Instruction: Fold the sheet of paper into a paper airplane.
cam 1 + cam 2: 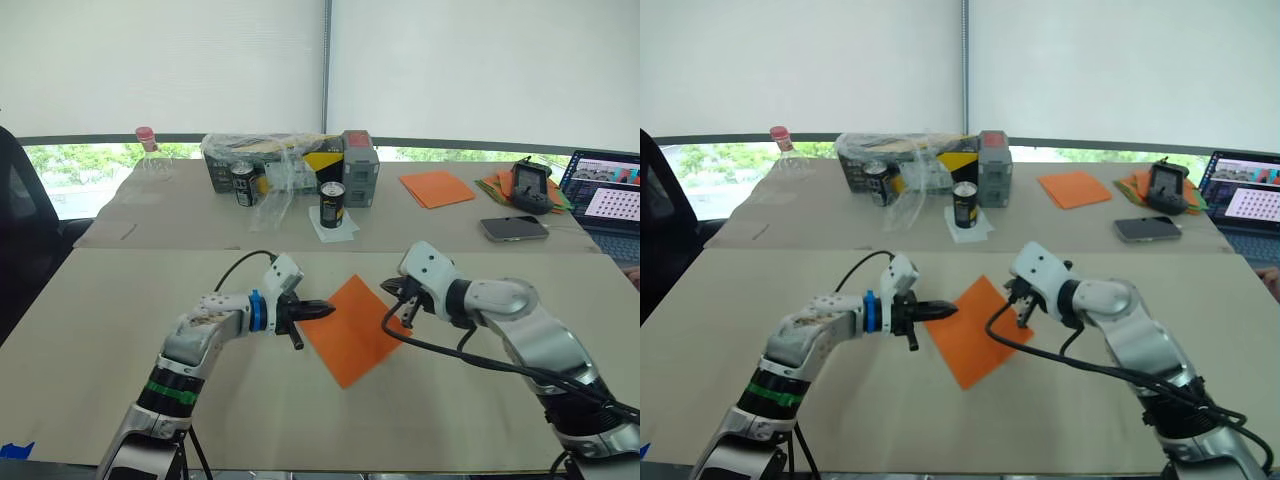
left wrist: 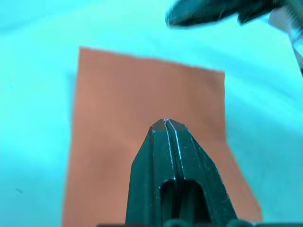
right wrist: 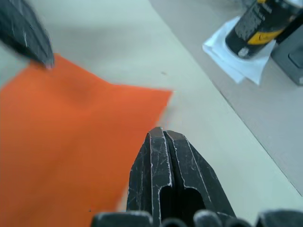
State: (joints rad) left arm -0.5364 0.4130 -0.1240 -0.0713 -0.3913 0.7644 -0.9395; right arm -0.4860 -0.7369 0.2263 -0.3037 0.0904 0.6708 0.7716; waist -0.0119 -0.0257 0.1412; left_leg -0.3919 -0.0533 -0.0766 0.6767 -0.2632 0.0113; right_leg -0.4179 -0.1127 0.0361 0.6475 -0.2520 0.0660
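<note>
The sheet of paper (image 1: 352,330) is bright orange and lies flat on the near table, turned like a diamond. My left gripper (image 1: 328,310) is shut, and its tip rests at the sheet's left corner. In the left wrist view its shut fingers (image 2: 165,142) point across the paper (image 2: 142,99). My right gripper (image 1: 397,306) is shut too and sits at the sheet's right corner. In the right wrist view its tip (image 3: 159,131) is just above the paper's edge (image 3: 71,132). A crease shows across the sheet. Neither gripper holds anything.
On the far table are a stack of orange sheets (image 1: 437,187), a mixed paper pile (image 1: 497,184) under a black device (image 1: 530,187), a phone (image 1: 513,228), a laptop (image 1: 610,200), two cans (image 1: 332,204) (image 1: 243,184), wrapped boxes (image 1: 270,160) and a bottle (image 1: 148,148). A black cable (image 1: 440,350) trails from my right arm.
</note>
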